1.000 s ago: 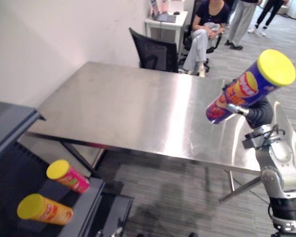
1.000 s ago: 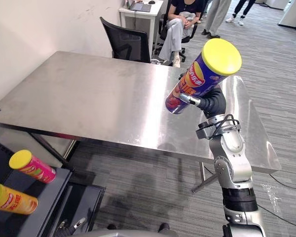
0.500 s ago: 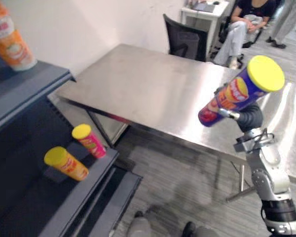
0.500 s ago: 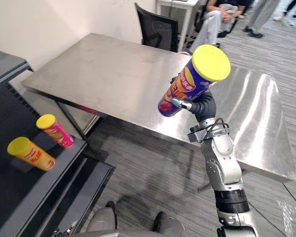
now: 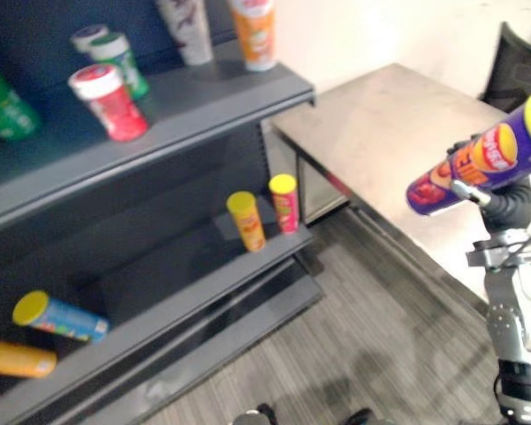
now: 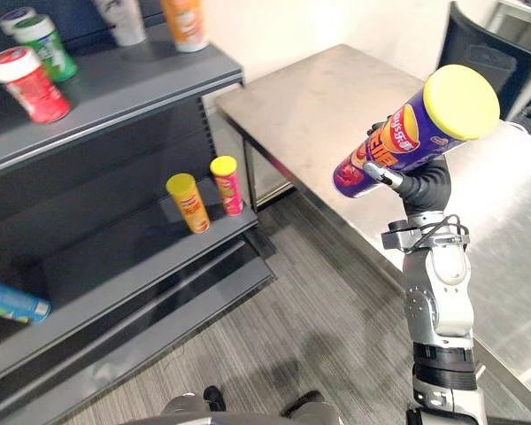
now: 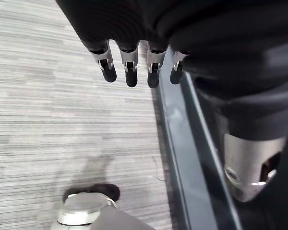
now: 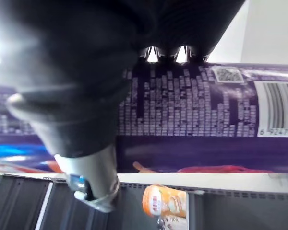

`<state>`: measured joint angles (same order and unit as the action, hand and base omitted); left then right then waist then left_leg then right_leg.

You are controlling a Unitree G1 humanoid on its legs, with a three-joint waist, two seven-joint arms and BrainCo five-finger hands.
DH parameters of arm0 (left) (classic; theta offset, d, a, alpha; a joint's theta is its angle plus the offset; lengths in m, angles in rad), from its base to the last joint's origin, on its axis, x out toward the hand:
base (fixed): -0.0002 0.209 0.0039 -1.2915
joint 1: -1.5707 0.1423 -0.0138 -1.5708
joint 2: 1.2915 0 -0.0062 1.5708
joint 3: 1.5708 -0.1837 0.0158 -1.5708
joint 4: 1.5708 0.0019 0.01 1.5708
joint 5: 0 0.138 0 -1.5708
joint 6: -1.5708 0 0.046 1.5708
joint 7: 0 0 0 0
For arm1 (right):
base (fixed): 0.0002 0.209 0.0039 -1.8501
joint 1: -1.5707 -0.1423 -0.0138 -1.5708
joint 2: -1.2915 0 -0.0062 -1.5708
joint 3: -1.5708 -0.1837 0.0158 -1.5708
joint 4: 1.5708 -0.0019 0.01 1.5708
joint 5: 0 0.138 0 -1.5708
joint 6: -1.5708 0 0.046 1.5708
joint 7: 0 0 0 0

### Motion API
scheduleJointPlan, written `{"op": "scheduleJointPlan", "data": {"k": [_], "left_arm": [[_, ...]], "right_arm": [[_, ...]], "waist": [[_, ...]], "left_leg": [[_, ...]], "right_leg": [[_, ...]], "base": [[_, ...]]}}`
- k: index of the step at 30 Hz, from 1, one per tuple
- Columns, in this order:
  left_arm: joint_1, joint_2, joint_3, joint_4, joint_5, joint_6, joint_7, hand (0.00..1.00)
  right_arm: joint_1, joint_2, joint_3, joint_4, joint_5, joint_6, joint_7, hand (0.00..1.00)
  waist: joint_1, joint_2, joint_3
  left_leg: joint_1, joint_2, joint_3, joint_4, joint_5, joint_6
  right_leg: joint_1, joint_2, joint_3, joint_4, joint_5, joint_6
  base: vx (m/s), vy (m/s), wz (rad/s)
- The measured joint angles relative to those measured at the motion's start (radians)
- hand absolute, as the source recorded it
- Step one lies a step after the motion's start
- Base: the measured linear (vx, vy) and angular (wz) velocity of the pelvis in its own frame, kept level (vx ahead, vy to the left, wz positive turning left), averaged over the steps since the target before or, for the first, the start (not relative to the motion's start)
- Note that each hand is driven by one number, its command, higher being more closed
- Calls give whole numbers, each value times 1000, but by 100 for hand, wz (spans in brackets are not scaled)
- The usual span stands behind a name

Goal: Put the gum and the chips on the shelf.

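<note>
Grey striped carpet floor [image 6: 292, 310] nearest. Left hand [image 7: 129, 19] hangs low over it beside the shelf's bottom edge, fingers [image 7: 131, 72] straight and relaxed, holding nothing. Right hand [image 6: 422, 183] is raised at chest height over the near edge of the steel desk [image 6: 336, 97], fingers curled tight round the chips can [image 6: 407, 146]. That is one purple tube with a yellow lid [image 6: 461, 100], tilted with the lid up and toward the robot's right, clear of both desk and shelf. Dark grey shelf [image 6: 150, 84] stands on the robot's left, its end just beside the desk corner. Lower board [image 6: 159, 257] carries at least five cans. Two small yellow-lidded ones stand side by side near the desk end, an orange can [image 6: 188, 202] and a pink can [image 6: 227, 184]. Three more stand at the far-left end, a blue can [image 5: 60, 317], an orange can and a dark red can. Upper board has one red jar [image 6: 29, 84] with a white lid and one green jar [image 5: 119, 62], with one more jar lid behind them. One pale cup [image 6: 124, 19] and one tall orange tub [image 6: 184, 22] also stand there. Cannot tell which jars are gum. Desk top is bare brushed metal against a white wall. One black chair [image 6: 478, 57] sits behind it.
</note>
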<state>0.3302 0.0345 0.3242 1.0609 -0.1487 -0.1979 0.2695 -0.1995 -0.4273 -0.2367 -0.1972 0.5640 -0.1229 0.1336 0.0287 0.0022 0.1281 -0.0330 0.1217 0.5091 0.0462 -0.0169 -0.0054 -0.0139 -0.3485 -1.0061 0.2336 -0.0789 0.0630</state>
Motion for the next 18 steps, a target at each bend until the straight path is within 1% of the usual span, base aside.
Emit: {"op": "scheduleJointPlan", "data": {"k": [1, 2, 3, 5, 6, 8, 9, 10, 11, 14, 16, 18], "left_arm": [[0, 0, -6, 3, 12, 0, 1, 0], [0, 1, -9, 3, 16, 1, 1, 0], [0, 2, -19, 2, 16, 5, 2, 0], [0, 4, -37, -9, 16, 10, 2, 0], [1, 7, -45, -15, 15, 14, 2, 0], [10, 15, -45, -33, 14, 14, 1, 0], [12, 21, -45, -39, 14, 13, 1, 0], [14, 25, -45, -39, 14, 13, 1, 0], [18, 31, -45, -40, 12, 13, 0, 0], [19, 42, -44, -41, 12, 13, -2, 0], [19, 42, -43, -42, 11, 13, -4, 0], [15, 41, -43, -45, -1, 12, -10, 0]], "right_arm": [[0, 5, 0, 1, -4, 1, -15, 100], [0, 12, 0, 7, -13, 1, -25, 100], [0, 20, 0, 14, -18, 4, -40, 100], [0, 21, 0, 15, -22, 4, -60, 100], [0, 23, 0, 16, -46, 4, -65, 100], [0, 33, 0, 16, -67, 3, -71, 100], [1, 39, 0, 16, -80, 0, -76, 100], [1, 45, 0, 16, -84, -2, -77, 100], [7, 55, 0, 15, -84, -13, -78, 100], [8, 58, 0, 11, -85, -23, -51, 100], [9, 58, 1, 11, -84, -23, -27, 100], [8, 58, 8, 9, -83, -24, 18, 100]], "waist": [[1, 1, -1], [1, -5, -2], [0, -12, -8], [1, -18, -13], [1, -18, -13], [0, -22, -11], [2, -25, -10], [3, -26, -10], [4, -29, -10], [11, -40, 1], [13, -39, 4], [17, -38, 12]], "left_leg": [[14, -14, -1, -47, 6, -9], [28, -33, -7, -82, 19, -19], [38, -58, -20, -107, 31, -7], [42, -85, -31, -120, 35, 0], [48, -99, -37, -133, 40, 7], [49, -110, -48, -146, 40, 14], [44, -113, -51, -147, 29, 19], [43, -114, -51, -147, 23, 26], [41, -113, -50, -147, 20, 30], [31, -104, -12, -147, 20, 30], [26, -91, 10, -143, 21, 28], [18, -71, 24, -128, 22, 21]], "right_leg": [[-1, -10, -10, 16, 7, 0], [-2, -30, -13, 38, 9, 1], [-1, -54, -13, 60, 15, 4], [0, -80, -5, 78, 30, 4], [0, -93, 8, 84, 47, -1], [-1, -99, 32, 81, 69, -4], [-1, -100, 44, 79, 79, -6], [-1, -99, 54, 76, 83, -5], [-1, -89, 76, 57, 89, -5], [0, -53, 110, -11, 90, -3], [0, -35, 112, -36, 97, 7], [0, -12, 112, -55, 98, 10]], "base": [[-21, 215, 51], [-13, 200, 42], [-13, 140, 36], [-24, 154, 30], [-27, 148, 22], [-39, 125, 14], [-44, 93, 10], [-49, 72, 7], [-5, 23, 5], [24, -30, -6], [48, -72, -10], [64, -89, -12]]}}
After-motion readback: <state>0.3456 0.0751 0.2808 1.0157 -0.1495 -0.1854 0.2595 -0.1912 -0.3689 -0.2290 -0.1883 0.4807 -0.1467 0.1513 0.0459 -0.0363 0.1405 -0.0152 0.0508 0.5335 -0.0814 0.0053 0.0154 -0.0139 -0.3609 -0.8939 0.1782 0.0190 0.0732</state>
